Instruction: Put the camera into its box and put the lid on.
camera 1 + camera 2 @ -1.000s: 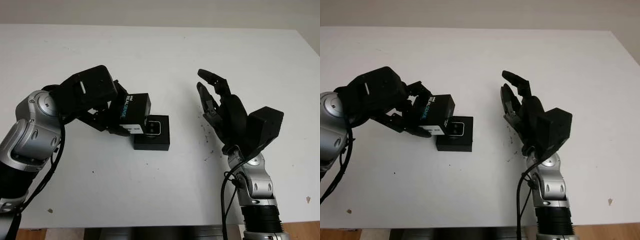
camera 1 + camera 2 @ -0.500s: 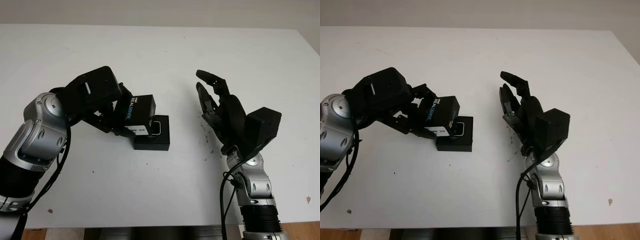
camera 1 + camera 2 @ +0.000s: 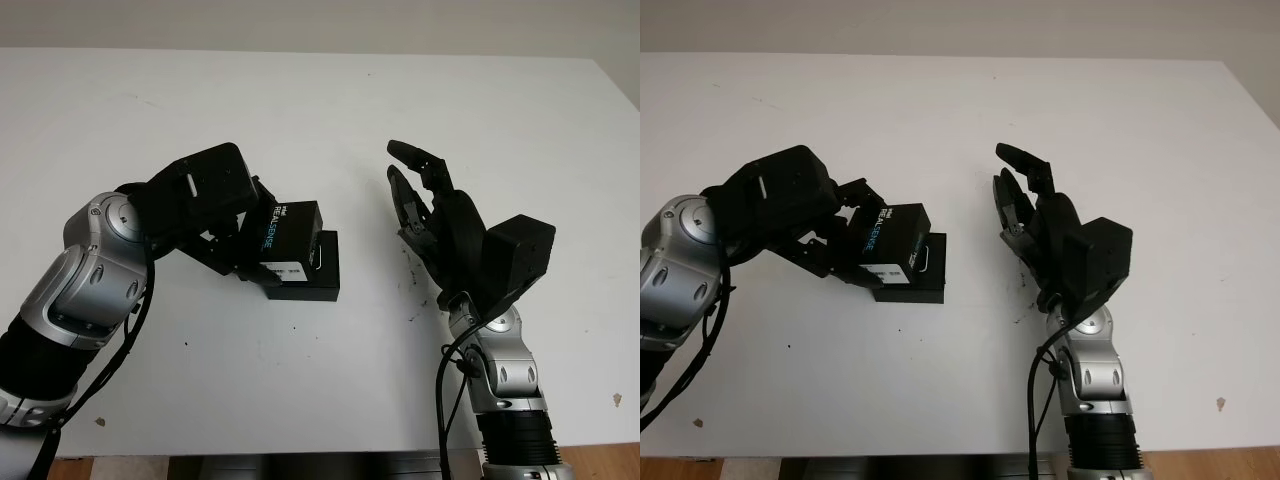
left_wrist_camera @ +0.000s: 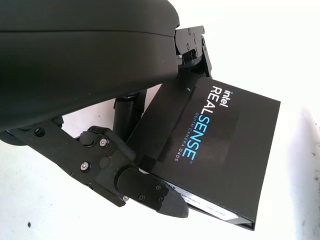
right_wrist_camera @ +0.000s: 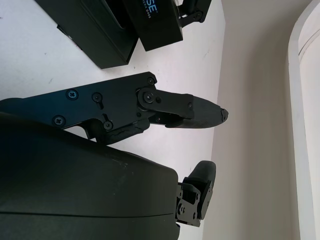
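My left hand (image 3: pixel 245 240) is shut on the black box lid (image 3: pixel 289 238), printed "intel REALSENSE" (image 4: pixel 207 125), and holds it tilted over the left part of the open black box (image 3: pixel 318 278). The box stands on the white table (image 3: pixel 320 100) a little left of the middle. A sliver of the camera's pale face (image 3: pixel 319 262) shows at the lid's right edge. In the left wrist view the fingers (image 4: pixel 135 187) clamp the lid's near edge. My right hand (image 3: pixel 425 205) is open, held upright above the table to the right of the box (image 5: pixel 95 32), palm toward it.
Small dark specks (image 3: pixel 412 280) dot the table between the box and my right hand. The table's front edge (image 3: pixel 300 452) runs just below both arms. A pale wall (image 5: pixel 260 100) stands beyond the table's far edge.
My left hand has carried the lid to the right, so it now covers most of the camera that was exposed in the box. My right hand has barely shifted.
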`<state>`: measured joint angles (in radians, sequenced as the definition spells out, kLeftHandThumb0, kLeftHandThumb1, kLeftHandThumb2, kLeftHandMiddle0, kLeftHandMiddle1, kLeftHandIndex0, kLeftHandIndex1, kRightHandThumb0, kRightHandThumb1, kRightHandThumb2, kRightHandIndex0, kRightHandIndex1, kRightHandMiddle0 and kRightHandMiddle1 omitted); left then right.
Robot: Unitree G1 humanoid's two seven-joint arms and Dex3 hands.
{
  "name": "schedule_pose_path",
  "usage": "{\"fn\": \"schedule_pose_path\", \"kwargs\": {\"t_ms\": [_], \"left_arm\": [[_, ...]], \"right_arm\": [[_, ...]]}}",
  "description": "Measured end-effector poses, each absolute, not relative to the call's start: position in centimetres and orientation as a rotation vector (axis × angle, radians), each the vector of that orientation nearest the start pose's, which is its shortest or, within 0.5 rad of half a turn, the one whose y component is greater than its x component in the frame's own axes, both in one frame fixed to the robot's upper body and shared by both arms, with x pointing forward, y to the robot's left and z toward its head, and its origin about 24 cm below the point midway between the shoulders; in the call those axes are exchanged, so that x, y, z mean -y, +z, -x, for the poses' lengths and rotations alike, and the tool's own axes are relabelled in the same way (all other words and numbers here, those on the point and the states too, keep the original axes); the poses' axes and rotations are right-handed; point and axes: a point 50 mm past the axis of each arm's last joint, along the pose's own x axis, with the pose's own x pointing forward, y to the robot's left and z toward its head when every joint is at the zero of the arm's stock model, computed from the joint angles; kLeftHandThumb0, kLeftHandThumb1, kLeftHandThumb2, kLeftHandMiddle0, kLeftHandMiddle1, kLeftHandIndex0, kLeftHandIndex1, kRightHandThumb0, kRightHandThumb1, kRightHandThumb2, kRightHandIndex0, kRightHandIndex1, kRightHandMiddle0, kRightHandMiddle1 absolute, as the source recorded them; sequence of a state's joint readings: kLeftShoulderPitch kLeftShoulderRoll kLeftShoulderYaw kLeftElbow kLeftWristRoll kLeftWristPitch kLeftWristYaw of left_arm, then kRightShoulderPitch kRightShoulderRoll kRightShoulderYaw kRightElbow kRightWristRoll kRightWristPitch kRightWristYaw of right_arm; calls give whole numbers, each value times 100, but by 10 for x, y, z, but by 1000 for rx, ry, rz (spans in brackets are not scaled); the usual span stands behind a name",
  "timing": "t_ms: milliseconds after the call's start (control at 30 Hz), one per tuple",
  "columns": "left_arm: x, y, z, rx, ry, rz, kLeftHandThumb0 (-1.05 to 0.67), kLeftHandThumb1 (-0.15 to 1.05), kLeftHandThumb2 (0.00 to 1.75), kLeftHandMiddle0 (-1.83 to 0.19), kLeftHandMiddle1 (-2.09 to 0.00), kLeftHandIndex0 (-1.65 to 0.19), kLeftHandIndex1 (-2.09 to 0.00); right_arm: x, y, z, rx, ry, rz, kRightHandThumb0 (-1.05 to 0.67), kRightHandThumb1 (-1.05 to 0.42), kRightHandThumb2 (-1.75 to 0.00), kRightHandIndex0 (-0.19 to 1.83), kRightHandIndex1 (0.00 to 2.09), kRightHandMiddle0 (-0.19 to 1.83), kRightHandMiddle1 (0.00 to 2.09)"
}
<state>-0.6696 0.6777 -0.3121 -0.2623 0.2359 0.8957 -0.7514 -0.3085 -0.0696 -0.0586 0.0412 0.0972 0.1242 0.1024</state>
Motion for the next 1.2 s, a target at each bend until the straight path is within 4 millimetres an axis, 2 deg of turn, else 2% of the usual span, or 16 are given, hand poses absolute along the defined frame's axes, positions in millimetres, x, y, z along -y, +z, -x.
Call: {"fn": "schedule_pose_path", "kwargs": {"t_ms": [300, 533, 1200], "left_arm": [[-158, 189, -312, -314, -531, -875, -30, 105, 39, -25, -193, -15, -191], [-152, 184, -312, -326, -540, -824, -29, 105, 41, -19, -187, -11, -196], [-146, 181, -311, -350, -506, -775, -29, 105, 43, -11, -194, 4, -187]], "right_arm": [[146, 104, -309, 144, 138, -39, -61, -105, -48, 16, 6, -19, 95], [145, 104, -309, 147, 139, -39, -61, -105, -48, 17, 6, -19, 95], [143, 102, -309, 143, 136, -46, -64, -105, -46, 16, 6, -19, 90]]}}
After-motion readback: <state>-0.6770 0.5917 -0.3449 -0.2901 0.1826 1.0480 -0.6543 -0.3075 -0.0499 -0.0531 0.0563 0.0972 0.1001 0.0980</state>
